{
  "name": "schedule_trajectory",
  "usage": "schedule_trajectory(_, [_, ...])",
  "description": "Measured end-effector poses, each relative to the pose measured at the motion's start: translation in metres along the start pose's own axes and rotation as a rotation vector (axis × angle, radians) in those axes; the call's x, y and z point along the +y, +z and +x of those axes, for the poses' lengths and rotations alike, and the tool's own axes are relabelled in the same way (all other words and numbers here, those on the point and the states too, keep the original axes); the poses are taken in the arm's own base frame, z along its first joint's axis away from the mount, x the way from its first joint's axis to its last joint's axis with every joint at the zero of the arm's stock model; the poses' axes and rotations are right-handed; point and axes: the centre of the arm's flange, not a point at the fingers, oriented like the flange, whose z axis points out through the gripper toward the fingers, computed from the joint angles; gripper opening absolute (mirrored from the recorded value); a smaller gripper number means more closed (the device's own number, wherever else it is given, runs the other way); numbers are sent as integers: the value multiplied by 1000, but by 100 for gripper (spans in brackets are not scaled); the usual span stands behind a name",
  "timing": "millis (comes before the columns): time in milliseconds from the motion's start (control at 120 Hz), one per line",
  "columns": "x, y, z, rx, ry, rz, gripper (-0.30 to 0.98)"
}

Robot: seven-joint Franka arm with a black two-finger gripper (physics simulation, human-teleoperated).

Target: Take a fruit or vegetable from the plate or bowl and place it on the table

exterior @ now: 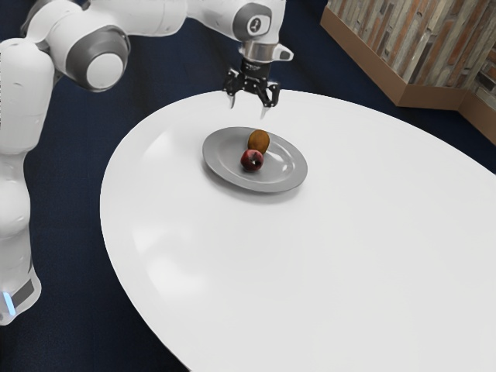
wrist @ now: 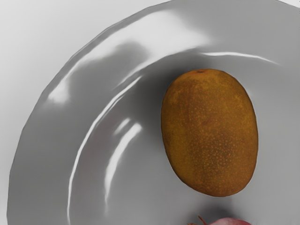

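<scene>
Kiwi [wrist: 209,132] lies on the plate [exterior: 294,177], below the end effector [exterior: 248,110], which is released, its fingers standing spread apart. Just beside the kiwi, nearer the plate's middle, sits a red apple [exterior: 252,160]. The gray plate rests on the white surface [exterior: 349,256], toward its edge at the exterior view's upper left.

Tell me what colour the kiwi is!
The kiwi is golden brown with tiny paler speckles, seen best in the wrist view.
</scene>
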Motion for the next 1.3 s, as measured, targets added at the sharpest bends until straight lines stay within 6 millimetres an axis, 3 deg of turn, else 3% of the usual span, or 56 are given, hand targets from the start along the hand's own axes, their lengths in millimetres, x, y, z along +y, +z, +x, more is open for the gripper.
schedule_trajectory(133, [15,24,2,-32,57,-12,69])
schedule_trajectory(275, [18,44,9,-62,81,-38,69])
schedule_trajectory(692, [29,68,30,-55,136,-53,69])
schedule_trajectory(983, [23,79,41,-54,137,-50,69])
schedule_trajectory(1300, [29,95,44,-65,146,-57,67])
